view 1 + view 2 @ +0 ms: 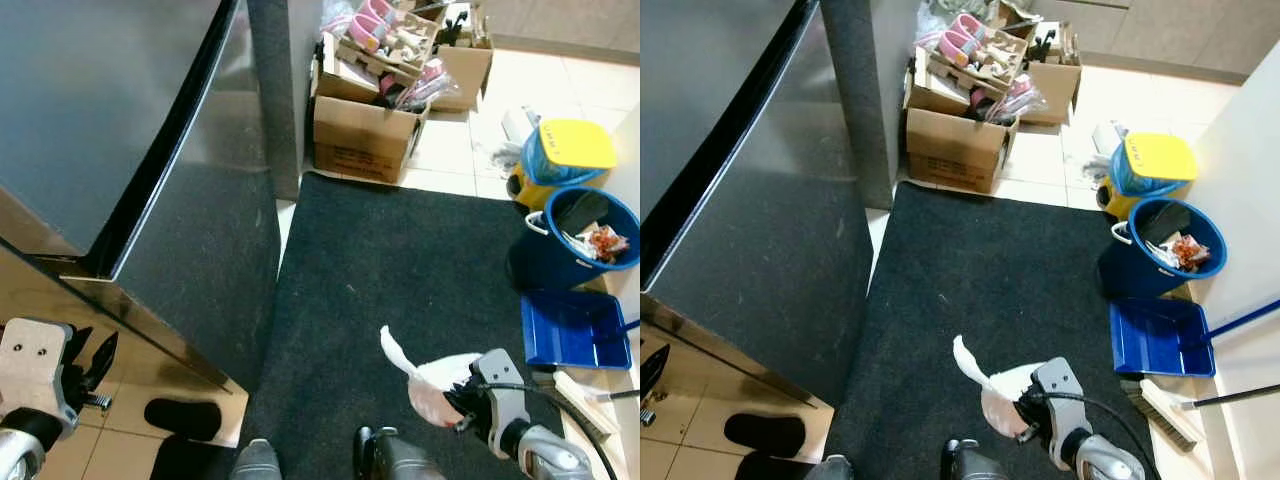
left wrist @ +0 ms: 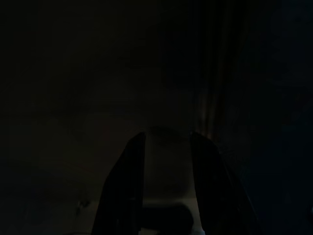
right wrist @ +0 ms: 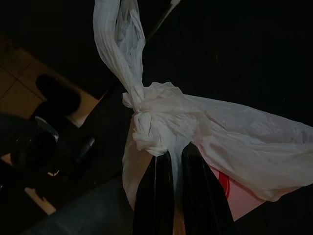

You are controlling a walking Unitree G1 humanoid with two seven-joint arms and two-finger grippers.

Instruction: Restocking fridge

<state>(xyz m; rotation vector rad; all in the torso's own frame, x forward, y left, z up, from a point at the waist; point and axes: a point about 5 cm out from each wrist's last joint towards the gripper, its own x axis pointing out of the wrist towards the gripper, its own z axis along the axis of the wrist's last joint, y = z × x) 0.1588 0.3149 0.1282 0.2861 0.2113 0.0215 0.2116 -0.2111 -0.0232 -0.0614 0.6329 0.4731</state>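
Right claw (image 3: pixel 171 154) pinches knotted bag (image 3: pixel 195 137) over mat (image 1: pixel 400 260); left claw (image 2: pixel 166 142) parted, empty.

A lived-in home kitchen corner — a tall steel fridge (image 1: pixel 120 130) stands on the left over beige floor tiles (image 1: pixel 520 90), with a dark mat (image 1: pixel 400 270) laid in front. Far off, cardboard boxes (image 1: pixel 365 135) overflow with clutter; on the right — a blue bucket (image 1: pixel 1160 245), a blue dustpan (image 1: pixel 1155 335) and a brush (image 1: pixel 1165 410).
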